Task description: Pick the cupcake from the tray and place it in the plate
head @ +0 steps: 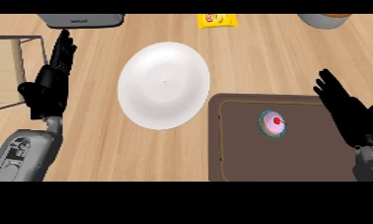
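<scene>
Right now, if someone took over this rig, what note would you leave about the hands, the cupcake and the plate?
Left hand: open, fingers up, resting at the view's left, holding nothing.
Right hand: open, at the tray's right side, apart from the cupcake.
Cupcake sits on the brown tray; the white plate, left of the tray, holds nothing.
Done: nothing yet. Left: grasp the cupcake, carry it over, set it in the plate.

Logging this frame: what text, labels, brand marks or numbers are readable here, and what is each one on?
Nothing can be read.
On the grey appliance at the far edge: a short dark marking, too blurred to read.
On the yellow packet: a red and white logo, too small to read.
On the plate, tray and cupcake: no text.
</scene>
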Controlling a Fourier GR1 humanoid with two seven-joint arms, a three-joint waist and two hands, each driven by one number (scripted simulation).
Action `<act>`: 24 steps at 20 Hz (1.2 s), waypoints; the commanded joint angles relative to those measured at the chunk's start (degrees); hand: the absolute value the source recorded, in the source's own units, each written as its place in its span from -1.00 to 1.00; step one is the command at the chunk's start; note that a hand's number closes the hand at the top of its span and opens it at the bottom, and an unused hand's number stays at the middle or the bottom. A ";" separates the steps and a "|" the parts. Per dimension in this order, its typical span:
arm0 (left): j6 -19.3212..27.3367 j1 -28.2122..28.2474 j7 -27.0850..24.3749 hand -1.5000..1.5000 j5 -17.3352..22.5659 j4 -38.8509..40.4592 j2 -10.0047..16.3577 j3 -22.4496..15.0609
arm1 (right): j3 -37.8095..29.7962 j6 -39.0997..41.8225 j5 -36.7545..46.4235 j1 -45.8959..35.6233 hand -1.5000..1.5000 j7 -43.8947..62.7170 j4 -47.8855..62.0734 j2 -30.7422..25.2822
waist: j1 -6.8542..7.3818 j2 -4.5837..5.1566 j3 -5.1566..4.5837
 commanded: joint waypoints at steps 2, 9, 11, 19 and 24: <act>-1.67 0.04 0.97 0.00 -1.73 1.75 -0.54 -2.19 | 4.28 0.40 -0.63 -2.07 -1.00 1.47 -6.84 5.51 | 0.47 -1.01 -1.56; -5.90 0.35 3.90 0.00 -0.07 3.22 -1.79 -5.73 | 18.18 7.05 25.33 -18.51 1.00 -1.37 -16.86 -10.13 | 3.15 -2.23 -2.74; -5.35 1.77 7.00 0.00 0.33 0.11 -2.53 -5.78 | 23.49 -5.58 27.59 -7.82 -1.00 -0.15 -18.41 3.94 | 0.78 -1.30 -1.55; -8.28 3.57 6.02 0.00 0.97 0.00 -1.17 -2.90 | 27.91 -9.87 40.98 0.63 -1.00 -9.08 -19.38 2.60 | 0.42 -1.19 -1.56; -8.32 2.98 8.35 0.00 0.49 -2.42 -1.35 -1.69 | 18.93 -6.36 38.32 0.89 -1.00 -5.15 -31.06 -3.33 | 0.37 -1.18 -1.55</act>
